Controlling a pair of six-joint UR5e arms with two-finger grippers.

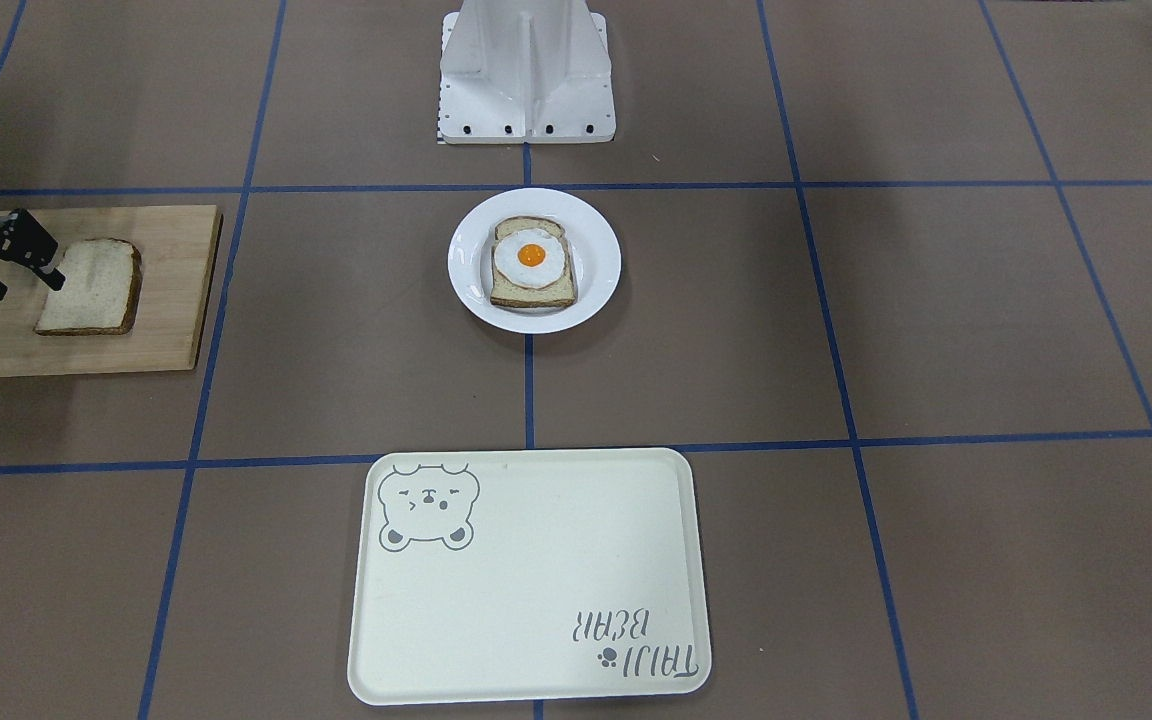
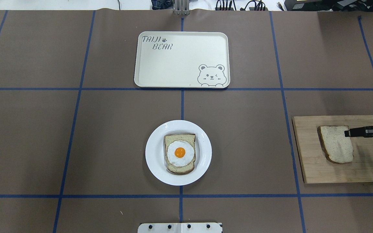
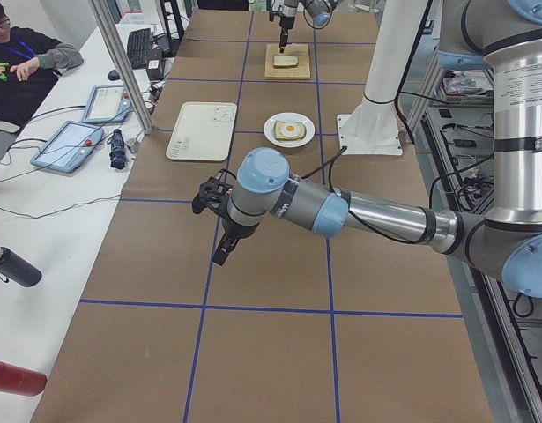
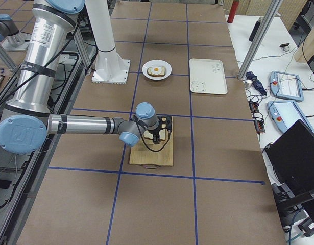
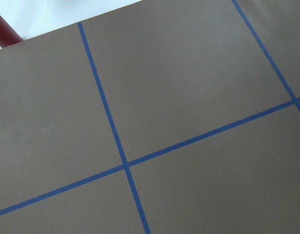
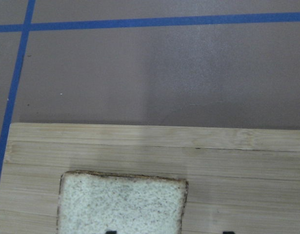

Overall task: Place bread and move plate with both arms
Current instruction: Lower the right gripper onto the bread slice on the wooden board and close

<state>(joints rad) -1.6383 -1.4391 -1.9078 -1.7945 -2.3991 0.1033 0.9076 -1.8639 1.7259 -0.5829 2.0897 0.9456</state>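
The bread (image 1: 91, 290) (image 2: 335, 145) lies flat on a wooden cutting board (image 1: 176, 300) at the robot's right end of the table. My right gripper (image 1: 27, 287) hangs open just above the slice's outer edge. In the right wrist view one fingertip is over the bread (image 6: 120, 204) and the other is over bare board. The white plate (image 1: 596, 235) (image 2: 154, 152) stands in the middle of the table with an egg-topped slice (image 1: 533, 262) on it. My left gripper (image 3: 222, 251) hovers over bare table far to the robot's left. It shows only in the exterior left view, so I cannot tell its state.
A cream bear tray (image 1: 536, 560) (image 2: 173, 64) lies beyond the plate, away from the robot. The white pedestal (image 1: 526, 80) stands close behind the plate. Blue tape lines cross the brown table cover. A person sits at the side bench (image 3: 24, 62).
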